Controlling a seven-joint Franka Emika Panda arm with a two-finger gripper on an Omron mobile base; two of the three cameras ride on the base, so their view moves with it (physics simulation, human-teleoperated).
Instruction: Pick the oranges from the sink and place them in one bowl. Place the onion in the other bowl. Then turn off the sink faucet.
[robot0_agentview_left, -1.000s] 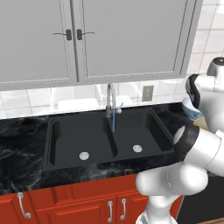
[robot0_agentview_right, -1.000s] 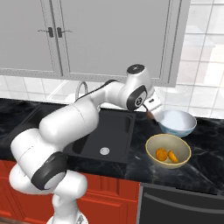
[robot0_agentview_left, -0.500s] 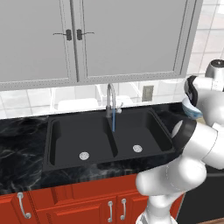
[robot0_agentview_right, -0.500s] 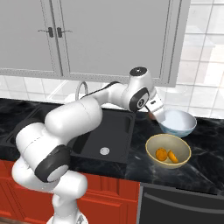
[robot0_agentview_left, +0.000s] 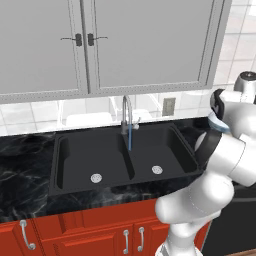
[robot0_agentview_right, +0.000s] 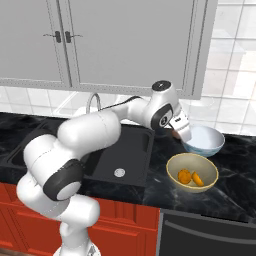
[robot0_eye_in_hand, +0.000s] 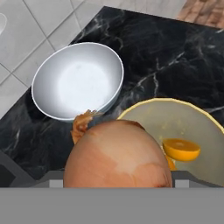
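Note:
The reddish-brown onion (robot0_eye_in_hand: 118, 155) looms large at the bottom of the hand view, with my gripper (robot0_agentview_right: 181, 131) shut on it. It hangs over the counter at the near edge of the pale blue-white bowl (robot0_agentview_right: 204, 142) (robot0_eye_in_hand: 78, 81), which is empty. The yellow-tan bowl (robot0_agentview_right: 192, 186) (robot0_eye_in_hand: 175, 105) in front holds two oranges (robot0_agentview_right: 185, 176) (robot0_agentview_right: 198, 179). The black sink (robot0_agentview_left: 120, 160) lies to the left with both basins bare. A thin blue stream of water (robot0_agentview_left: 130, 140) falls from the silver faucet (robot0_agentview_left: 126, 112).
Black marble counter (robot0_agentview_right: 230, 195) surrounds the bowls, and the tiled wall (robot0_agentview_right: 230, 75) stands close behind them. Grey cabinets (robot0_agentview_left: 100, 45) hang above the sink. My white arm (robot0_agentview_right: 100, 130) stretches across the right basin.
The gripper has carried the onion slightly right and down, closer to the pale blue-white bowl. Bowls, oranges and water stream look the same.

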